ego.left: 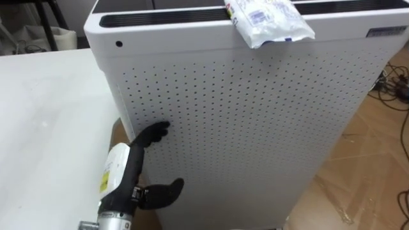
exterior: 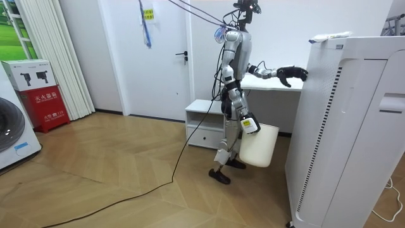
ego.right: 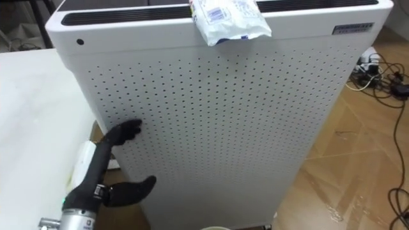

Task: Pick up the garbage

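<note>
Up on the flat top of a tall white perforated appliance (ego.left: 255,128) lies the garbage: a crumpled white wrapper (ego.left: 268,22) with blue print, its lower edge hanging a little over the front rim, toward the right half of the top. The robot's left hand (ego.left: 139,163) is lower, against the left part of the perforated front panel. Its fingers are stretched out with the tips at or just touching the panel, the thumb is spread well away from them, and it has hold of nothing. The wrapper sits above and to the right of that hand, well apart from it, with a small part of the panel's height between them.

A white table (ego.left: 45,128) fills the space to the left of the appliance, and wooden floor (ego.left: 370,166) with a tangle of cables (ego.left: 393,86) shows to its right.

From the room view, the robot stands upright on the floor just in front of the appliance, facing it, the left arm raised forward. Its right hand (exterior: 249,125) hangs low at its side, at the rim of a white bin (exterior: 258,145); how that hand grips the bin cannot be told.
</note>
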Robot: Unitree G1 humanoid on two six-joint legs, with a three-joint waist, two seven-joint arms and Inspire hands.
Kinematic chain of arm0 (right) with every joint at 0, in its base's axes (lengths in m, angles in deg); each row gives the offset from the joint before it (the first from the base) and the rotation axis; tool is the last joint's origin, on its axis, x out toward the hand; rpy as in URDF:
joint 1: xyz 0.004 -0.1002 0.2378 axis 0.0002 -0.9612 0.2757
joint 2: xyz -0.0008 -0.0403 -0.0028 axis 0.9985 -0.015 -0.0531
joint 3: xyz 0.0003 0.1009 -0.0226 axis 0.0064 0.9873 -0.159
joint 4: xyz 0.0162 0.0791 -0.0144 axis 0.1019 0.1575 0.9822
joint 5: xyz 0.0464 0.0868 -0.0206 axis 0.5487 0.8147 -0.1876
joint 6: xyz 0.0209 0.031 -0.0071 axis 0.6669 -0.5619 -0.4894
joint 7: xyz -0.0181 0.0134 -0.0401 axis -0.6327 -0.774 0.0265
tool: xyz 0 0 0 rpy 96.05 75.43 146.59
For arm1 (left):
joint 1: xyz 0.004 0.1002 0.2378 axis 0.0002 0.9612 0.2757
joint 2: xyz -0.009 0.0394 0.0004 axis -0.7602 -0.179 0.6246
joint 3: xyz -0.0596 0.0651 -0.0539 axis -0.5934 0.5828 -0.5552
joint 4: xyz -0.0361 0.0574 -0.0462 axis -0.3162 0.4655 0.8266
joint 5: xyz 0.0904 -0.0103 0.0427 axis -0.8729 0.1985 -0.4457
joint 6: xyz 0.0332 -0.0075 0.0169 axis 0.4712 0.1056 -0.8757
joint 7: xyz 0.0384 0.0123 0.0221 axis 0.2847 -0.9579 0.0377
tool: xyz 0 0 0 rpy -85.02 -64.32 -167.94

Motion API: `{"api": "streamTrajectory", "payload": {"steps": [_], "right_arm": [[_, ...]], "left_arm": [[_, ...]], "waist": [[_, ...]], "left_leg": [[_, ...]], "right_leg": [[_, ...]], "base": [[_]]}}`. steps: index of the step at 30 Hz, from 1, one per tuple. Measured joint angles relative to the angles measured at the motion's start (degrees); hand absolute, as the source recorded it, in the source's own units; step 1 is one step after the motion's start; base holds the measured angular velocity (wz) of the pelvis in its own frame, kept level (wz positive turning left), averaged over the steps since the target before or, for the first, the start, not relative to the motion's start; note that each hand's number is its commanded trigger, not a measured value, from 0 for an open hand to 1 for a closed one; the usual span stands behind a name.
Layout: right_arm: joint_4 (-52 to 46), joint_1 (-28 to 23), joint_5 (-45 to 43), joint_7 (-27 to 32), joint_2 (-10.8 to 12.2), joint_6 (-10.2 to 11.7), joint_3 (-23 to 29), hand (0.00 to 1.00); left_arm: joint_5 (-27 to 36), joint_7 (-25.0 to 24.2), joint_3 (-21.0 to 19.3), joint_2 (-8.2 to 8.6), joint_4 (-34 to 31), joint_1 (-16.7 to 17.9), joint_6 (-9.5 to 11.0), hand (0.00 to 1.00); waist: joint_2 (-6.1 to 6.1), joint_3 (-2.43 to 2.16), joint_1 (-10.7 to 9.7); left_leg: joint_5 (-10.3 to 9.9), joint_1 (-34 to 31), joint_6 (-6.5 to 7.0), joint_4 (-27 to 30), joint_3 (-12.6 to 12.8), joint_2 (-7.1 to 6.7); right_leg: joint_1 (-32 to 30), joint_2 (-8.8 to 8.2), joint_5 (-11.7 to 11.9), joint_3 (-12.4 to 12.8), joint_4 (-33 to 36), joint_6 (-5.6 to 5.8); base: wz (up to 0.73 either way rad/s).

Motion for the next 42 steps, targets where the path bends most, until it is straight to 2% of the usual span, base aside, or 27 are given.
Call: {"api": "streamTrajectory", "payload": {"steps": [2,5,11,16,22,24,31,36,38,42], "right_arm": [[0.0,-0.1,0.0,0.0,0.0,0.0,0.0,1.00],[0.0,-0.5,0.0,0.0,-0.1,0.2,-0.1,1.00],[0.0,-1.3,0.0,0.0,-0.4,0.6,-0.1,1.00],[0.0,-1.5,-0.2,0.0,-0.5,0.6,-0.1,1.00],[0.0,-1.5,-0.3,0.0,-0.4,0.6,-0.2,1.00],[0.0,-1.5,-0.3,0.0,-0.4,0.6,-0.2,1.00],[0.0,-1.3,0.1,0.0,-0.5,0.6,-0.1,1.00],[0.0,-1.3,0.1,0.0,-0.6,0.4,-0.7,1.00],[0.0,-1.3,0.1,0.0,-0.6,-0.4,-0.7,1.00],[0.0,-1.3,0.1,0.0,-0.6,-1.6,-0.8,1.00]], "left_arm": [[-0.6,2.0,-0.1,-0.36,-2.7,-0.8,0.9,0.00],[-0.9,4.4,-0.1,-0.37,-3.2,-2.4,2.8,0.00],[-1.7,8.3,0.4,0.13,-4.7,-4.9,5.1,0.00],[-4.1,10.0,0.5,0.13,-8.0,-5.3,5.7,0.00],[-6.7,13.3,1.2,1.03,-11.8,-11.5,6.5,0.00],[-6.7,13.6,1.5,1.43,-12.4,-11.8,7.0,0.00],[-8.1,13.5,5.4,1.29,-12.8,-12.0,6.6,0.00],[-8.9,13.2,7.3,1.27,-12.9,-14.6,5.4,0.00],[-8.9,12.7,7.4,1.27,-12.9,-16.3,4.4,0.00],[-9.1,12.1,7.4,1.22,-12.8,-17.6,3.0,0.00]], "waist": [[0.00,0.02,-0.1],[0.01,0.10,0.0],[0.20,0.20,0.0],[0.47,0.24,-0.2],[1.08,0.26,-0.6],[1.30,0.20,-1.4],[1.61,0.18,-3.3],[1.61,0.18,-3.9],[1.65,0.15,-4.2],[1.73,0.11,-4.3]], "left_leg": [[0.0,0.2,0.00,0.0,-0.2,-0.05],[0.0,1.1,-0.01,-0.2,-0.2,-0.08],[0.0,1.3,-0.07,-0.4,-0.2,-0.07],[0.0,1.5,-0.08,-0.6,-0.2,-0.07],[0.0,2.8,-0.09,-1.4,-0.1,-0.27],[0.1,4.0,-0.18,-2.3,0.1,-0.47],[0.2,4.9,-0.33,-3.4,0.7,-0.36],[0.2,4.9,-0.33,-3.5,0.7,-0.37],[0.2,5.0,-0.34,-3.4,0.9,-0.32],[0.2,5.7,-0.34,-3.5,1.4,-0.15]], "right_leg": [[0.0,0.01,0.0,0.1,0.0,-0.01],[0.7,0.01,0.0,0.2,0.0,-0.01],[1.3,0.14,0.1,0.2,-0.9,-0.11],[1.4,0.14,0.1,0.2,-1.0,-0.14],[2.3,-0.02,0.1,0.6,-1.4,-0.14],[3.3,-0.09,0.2,0.8,-2.0,-0.05],[4.0,-0.03,0.2,0.9,-2.9,-0.07],[4.0,-0.06,0.2,1.1,-2.9,-0.08],[4.0,-0.05,0.2,1.3,-2.9,-0.11],[4.5,0.01,0.4,2.0,-2.9,-0.19]], "base": [[0.04],[0.00],[0.00],[0.00],[-0.01],[-0.06],[-0.03],[0.00],[-0.02],[-0.09]]}}
